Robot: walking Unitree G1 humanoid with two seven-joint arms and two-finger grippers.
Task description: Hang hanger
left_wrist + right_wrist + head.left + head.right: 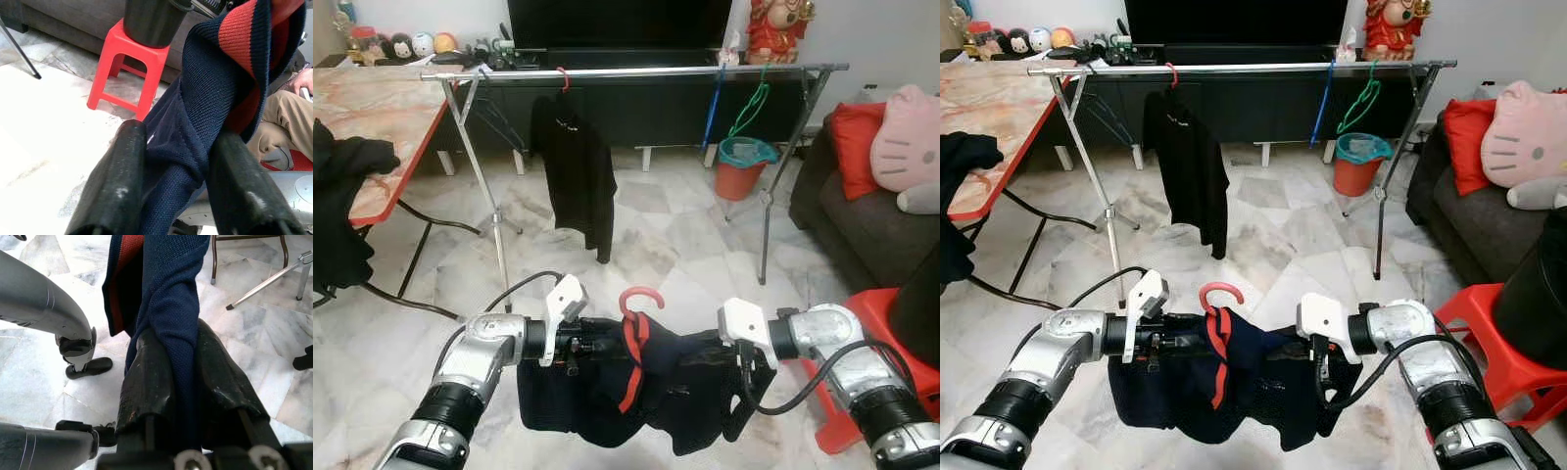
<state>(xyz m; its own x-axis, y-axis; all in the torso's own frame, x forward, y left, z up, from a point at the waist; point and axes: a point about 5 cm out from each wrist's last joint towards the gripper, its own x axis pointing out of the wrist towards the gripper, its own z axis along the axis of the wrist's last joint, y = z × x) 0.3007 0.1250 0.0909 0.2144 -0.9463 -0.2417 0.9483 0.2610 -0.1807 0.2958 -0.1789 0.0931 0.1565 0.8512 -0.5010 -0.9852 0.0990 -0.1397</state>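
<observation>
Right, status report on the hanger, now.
Left gripper and right gripper both shut on navy shirt. Red hanger hook up between them. Clothes rail ahead across open floor.

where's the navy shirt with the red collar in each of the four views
Left eye view: navy shirt bottom centre, stretched between the left gripper and right gripper, under the red hanger hook.
Right eye view: bottom centre, between both grippers.
Left wrist view: navy knit with red stripe running between the two black fingers.
Right wrist view: navy fold pinched between the fingers.
Shared landmark: the red stool, at the right edge of both eye views.
</observation>
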